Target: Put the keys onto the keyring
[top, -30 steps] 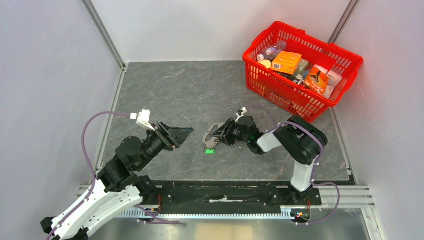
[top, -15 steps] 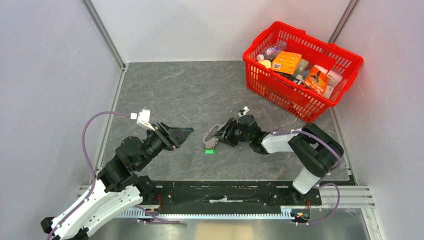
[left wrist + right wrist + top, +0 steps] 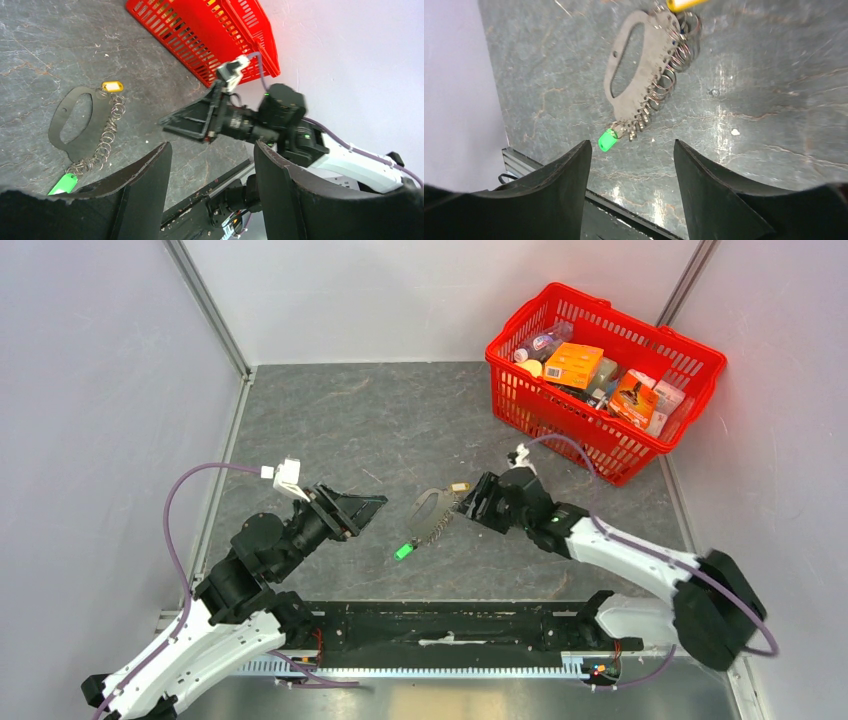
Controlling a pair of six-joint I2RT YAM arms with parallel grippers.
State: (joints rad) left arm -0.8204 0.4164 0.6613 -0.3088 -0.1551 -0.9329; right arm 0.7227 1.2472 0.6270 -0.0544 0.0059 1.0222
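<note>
**Near edge.** 2 arm bases sit on the black mounting rail (image 3: 450, 625) at the front of the grey marbled worktop (image 3: 330, 420).

**Left gripper** (image 3: 365, 508): reaches in from the near left and points right towards the centre. Its 2 fingers stand wide apart with nothing between them. It holds nothing and is well apart from the task items.

**Keyring** (image 3: 437, 520): lies flat on the worktop near the centre, between the 2 grippers. It is a flat grey loop with an oval opening and a row of small metal rings along its right edge. A green tag (image 3: 403, 551) is at its near end and a yellow tag (image 3: 459, 486) at its far end.

**Keys:** individual keys cannot be told apart among the rings; they are too small in every view.

**Right gripper** (image 3: 465, 505): the right arm stretches from the near right, low across the worktop, and its tips end just beside the ring edge of the keyring. In the right wrist view the fingers are spread with only bare worktop between them, and the keyring lies ahead of the tips, not gripped. No contact is seen.

**Far right.** A red basket (image 3: 560, 425) stands in the corner, filled with boxes and bottles, well apart from the keyring.
</note>
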